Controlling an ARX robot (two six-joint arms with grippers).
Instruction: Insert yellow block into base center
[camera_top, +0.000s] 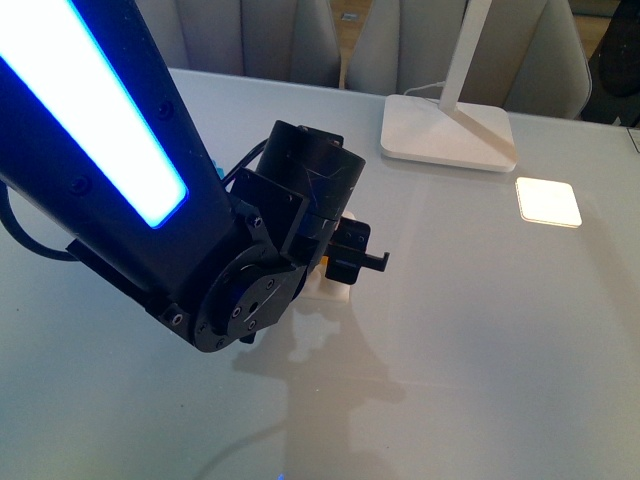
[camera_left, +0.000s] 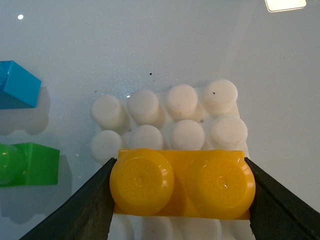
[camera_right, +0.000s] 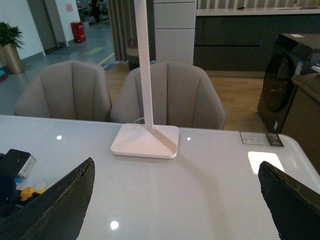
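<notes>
In the left wrist view my left gripper (camera_left: 180, 186) is shut on the yellow block (camera_left: 182, 187), one finger against each short end, its two studs facing the camera. The block lies across the white studded base (camera_left: 182, 100), covering studs in front of the two uncovered rows. I cannot tell whether it touches the base. In the front view the left arm hides most of this; only a corner of the base (camera_top: 337, 291) shows under the left gripper (camera_top: 338, 262). My right gripper (camera_right: 176, 167) is open over bare table with nothing between its fingers.
A blue brick (camera_left: 17, 86) and a green brick (camera_left: 34, 164) lie on the table beside the base. The white lamp foot (camera_top: 440, 135) with its slanted stem stands at the back, and a bright light patch (camera_top: 548, 202) lies right of it. Chairs line the far edge.
</notes>
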